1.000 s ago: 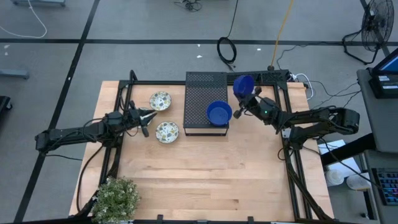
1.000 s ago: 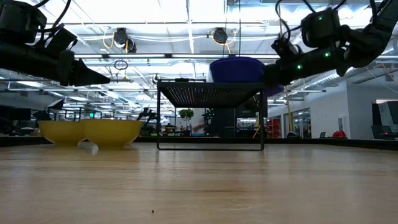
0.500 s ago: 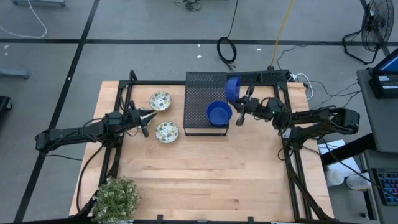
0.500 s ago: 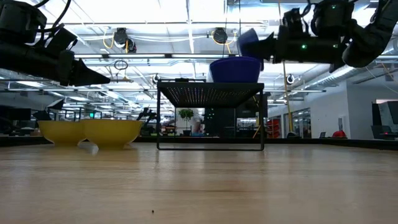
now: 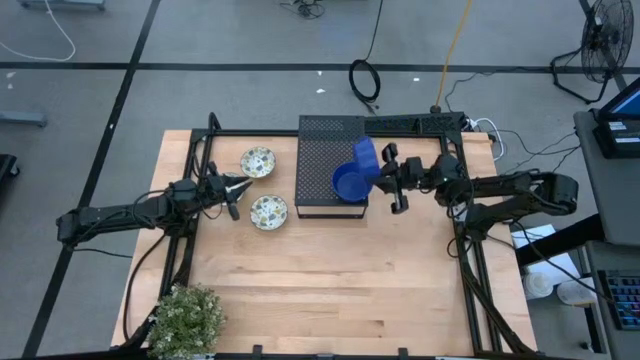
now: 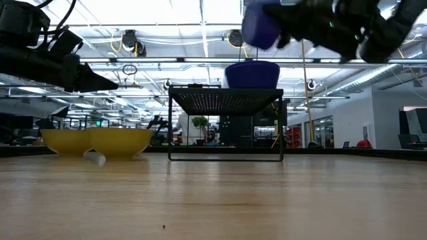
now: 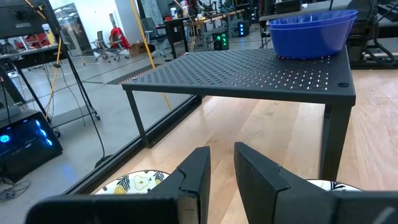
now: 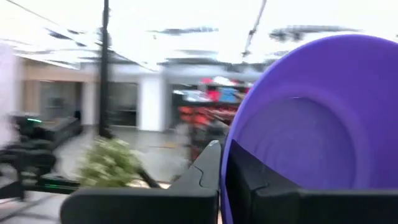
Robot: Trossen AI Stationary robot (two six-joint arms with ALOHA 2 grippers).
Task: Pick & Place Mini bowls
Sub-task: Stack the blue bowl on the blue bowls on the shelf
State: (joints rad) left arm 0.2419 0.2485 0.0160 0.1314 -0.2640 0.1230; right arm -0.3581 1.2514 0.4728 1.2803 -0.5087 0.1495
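Item, right wrist view: my right tool point(image 8: 222, 180), its two dark fingers point(image 8: 205, 171) pinched on the rim of one blue bowl point(image 8: 311, 124). The bowl stands on edge, its hollow facing the lens. Background, blurred: a bright ceiling, a dark upright post point(image 8: 104, 68), a leafy green plant point(image 8: 112, 163), red shapes too smeared to identify.

Three blue mini bowls: two nested on the black perforated box point(image 5: 320, 175), one point(image 5: 366, 158) tilted on edge above it. Two floral mini bowls point(image 5: 258, 161) point(image 5: 268, 211) on the desk point(image 5: 330, 290). One potted plant point(image 5: 188, 318).
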